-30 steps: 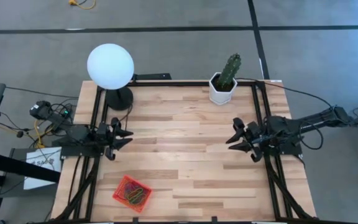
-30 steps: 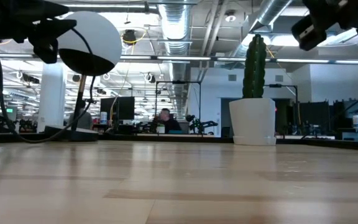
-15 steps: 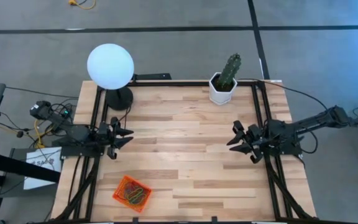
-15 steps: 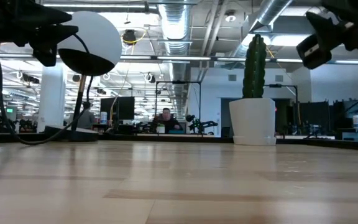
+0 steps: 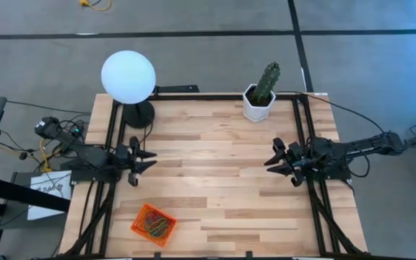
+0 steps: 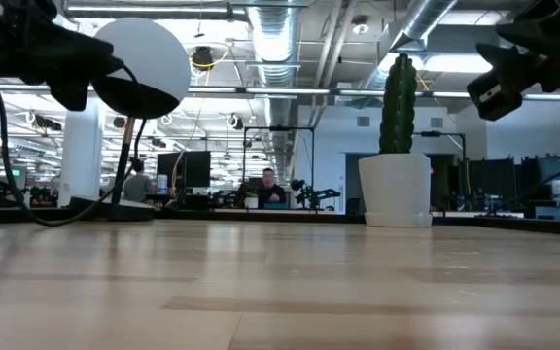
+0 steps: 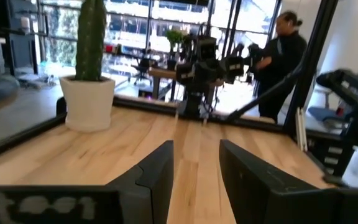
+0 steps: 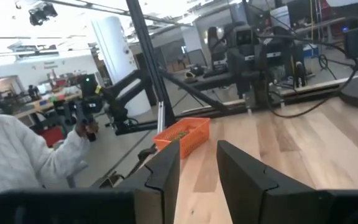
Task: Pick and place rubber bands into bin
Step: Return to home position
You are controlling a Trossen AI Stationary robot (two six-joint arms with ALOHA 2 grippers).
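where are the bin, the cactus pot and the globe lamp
bin [image 8: 194, 137]: right wrist view, its mesh side wall
cactus pot [image 6: 395, 190]: low view, its white front wall
globe lamp [image 5: 128, 76]: high view, middle of the white globe

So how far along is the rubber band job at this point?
Nearly finished, it seems. Done: the rubber bands lie bunched in the bin; no loose band shows on the table. In hand: nothing; the left gripper and right gripper hang open and empty at opposite sides of the table. Left: apparently only the return to rest.
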